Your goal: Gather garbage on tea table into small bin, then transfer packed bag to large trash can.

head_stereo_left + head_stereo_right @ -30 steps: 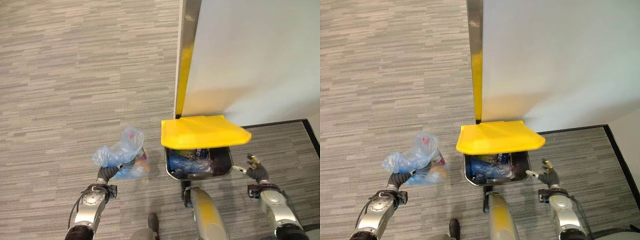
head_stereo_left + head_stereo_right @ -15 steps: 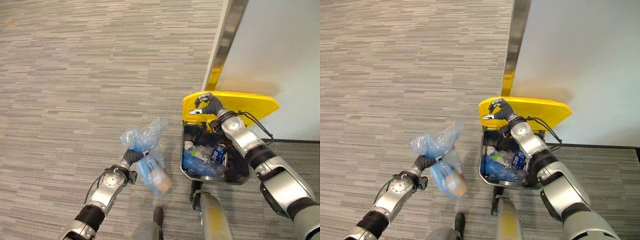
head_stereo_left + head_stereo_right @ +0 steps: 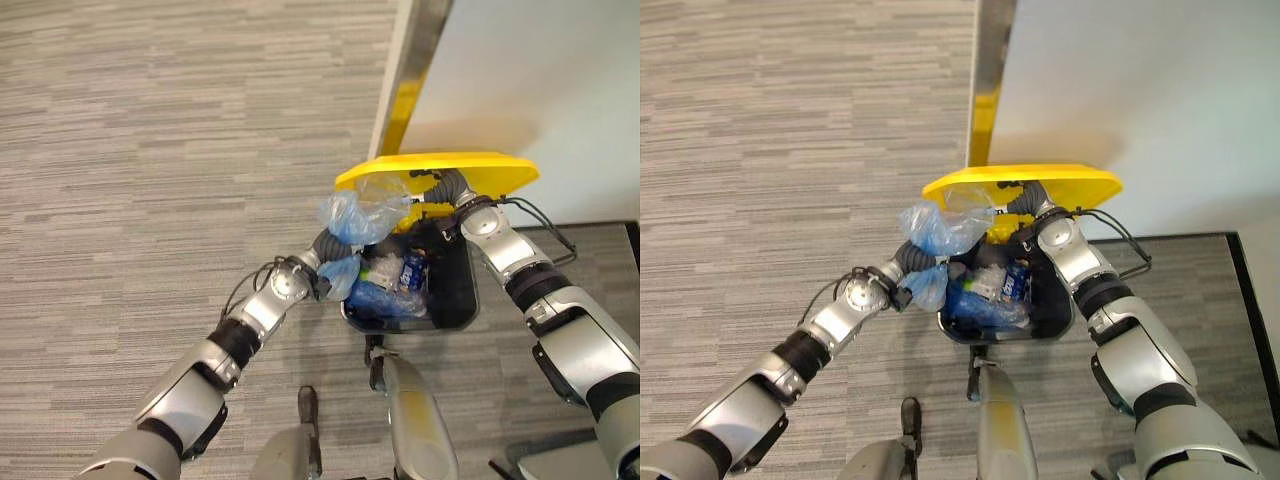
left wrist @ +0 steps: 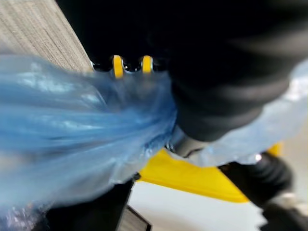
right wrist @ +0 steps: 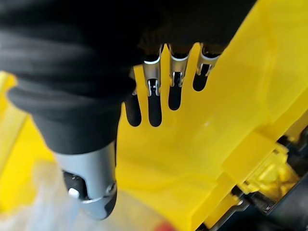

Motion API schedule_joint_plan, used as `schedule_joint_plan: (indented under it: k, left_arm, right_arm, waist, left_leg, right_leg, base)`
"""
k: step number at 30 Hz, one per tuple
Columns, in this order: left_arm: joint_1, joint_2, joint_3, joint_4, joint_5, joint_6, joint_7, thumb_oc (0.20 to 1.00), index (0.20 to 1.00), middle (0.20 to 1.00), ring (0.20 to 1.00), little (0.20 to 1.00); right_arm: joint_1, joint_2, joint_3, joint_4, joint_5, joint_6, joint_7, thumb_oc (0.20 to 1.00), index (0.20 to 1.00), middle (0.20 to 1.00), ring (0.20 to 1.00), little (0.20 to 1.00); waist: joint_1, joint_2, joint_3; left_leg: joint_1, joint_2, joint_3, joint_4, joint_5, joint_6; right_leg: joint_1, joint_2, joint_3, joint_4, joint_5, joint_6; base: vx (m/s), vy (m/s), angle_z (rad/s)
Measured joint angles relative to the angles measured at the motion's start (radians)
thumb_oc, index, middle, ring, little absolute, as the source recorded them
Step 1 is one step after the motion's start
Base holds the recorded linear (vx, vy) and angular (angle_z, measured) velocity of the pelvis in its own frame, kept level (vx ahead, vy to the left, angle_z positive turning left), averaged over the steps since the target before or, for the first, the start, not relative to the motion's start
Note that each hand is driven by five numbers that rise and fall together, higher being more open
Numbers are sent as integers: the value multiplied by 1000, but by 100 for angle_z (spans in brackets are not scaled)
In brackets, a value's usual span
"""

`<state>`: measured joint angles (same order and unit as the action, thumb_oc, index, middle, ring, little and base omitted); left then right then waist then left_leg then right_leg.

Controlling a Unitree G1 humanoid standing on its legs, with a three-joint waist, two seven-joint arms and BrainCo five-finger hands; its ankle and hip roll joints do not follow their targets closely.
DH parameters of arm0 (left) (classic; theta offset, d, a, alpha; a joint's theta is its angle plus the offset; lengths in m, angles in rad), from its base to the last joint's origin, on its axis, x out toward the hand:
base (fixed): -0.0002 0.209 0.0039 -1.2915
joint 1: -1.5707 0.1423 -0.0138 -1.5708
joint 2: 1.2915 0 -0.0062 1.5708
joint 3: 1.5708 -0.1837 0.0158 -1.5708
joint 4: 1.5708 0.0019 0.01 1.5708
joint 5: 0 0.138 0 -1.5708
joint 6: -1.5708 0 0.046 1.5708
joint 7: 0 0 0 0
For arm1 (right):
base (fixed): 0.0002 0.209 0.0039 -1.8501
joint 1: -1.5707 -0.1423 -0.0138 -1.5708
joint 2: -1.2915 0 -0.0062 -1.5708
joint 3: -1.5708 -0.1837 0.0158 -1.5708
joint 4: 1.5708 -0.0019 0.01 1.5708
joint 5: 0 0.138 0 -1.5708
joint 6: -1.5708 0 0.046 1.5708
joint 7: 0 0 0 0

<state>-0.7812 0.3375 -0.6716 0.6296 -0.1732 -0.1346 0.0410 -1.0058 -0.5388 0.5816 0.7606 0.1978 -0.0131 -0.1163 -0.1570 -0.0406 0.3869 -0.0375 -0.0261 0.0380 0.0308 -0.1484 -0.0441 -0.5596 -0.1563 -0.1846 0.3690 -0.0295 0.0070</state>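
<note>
While clutching the knotted neck of the blue bag (image 3: 352, 215) over the large can's (image 3: 455, 300) near-left rim, left hand (image 3: 322, 252) risks snagging plastic there (can already partly full); beyond, right hand (image 5: 163, 91), fingers straight, props the yellow lid (image 3: 470, 170).

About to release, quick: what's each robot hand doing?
Left robot hand: shut on the blue bag.
Right robot hand: open, fingers straight against the yellow lid.
</note>
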Motion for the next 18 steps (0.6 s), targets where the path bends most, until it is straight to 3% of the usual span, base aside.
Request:
schedule_joint_plan:
  k: [4, 12, 17, 18]
  left_arm:
    - [-96, -40, -45, 94, 41, 4, 3, 200, 200, 200, 200, 200]
    - [-122, -142, -84, 279, 113, 19, 3, 200, 200, 200, 200, 200]
    - [-113, -146, -110, 388, 190, 43, 15, 213, 213, 213, 213, 213]
    - [-114, -143, -109, 401, 205, 44, 22, 495, 495, 495, 495, 495]
  right_arm:
    - [-57, -10, 48, -26, -1, -1, -10, 1000, 1000, 1000, 1000, 1000]
    - [-117, -6, 118, -23, -1, -1, -14, 1000, 1000, 1000, 1000, 1000]
    - [-123, -5, 118, -23, 0, -1, -20, 1000, 1000, 1000, 1000, 1000]
    - [-123, -5, 118, -23, 0, -2, -25, 1000, 1000, 1000, 1000, 1000]
  waist:
    - [-33, 5, 47]
    - [-42, 10, 57]
    - [-57, 21, 69]
    - [-57, 26, 73]
  left_leg:
    - [-3, -6, 30, -3, 0, 0]
    - [-13, -7, 58, -18, 1, 2]
    - [-13, -7, 59, -23, 4, 6]
    - [-14, -7, 60, -23, 4, 6]
  right_leg:
    - [-10, 10, 24, -19, 17, 1]
    - [-39, 29, 48, -29, 31, 5]
    - [-39, 31, 48, -36, 36, 5]
    - [-39, 32, 49, -38, 38, 7]
  base:
    - [-16, 0, -22]
    - [-5, 8, -11]
    - [0, 0, -1]
    - [2, -3, -4]
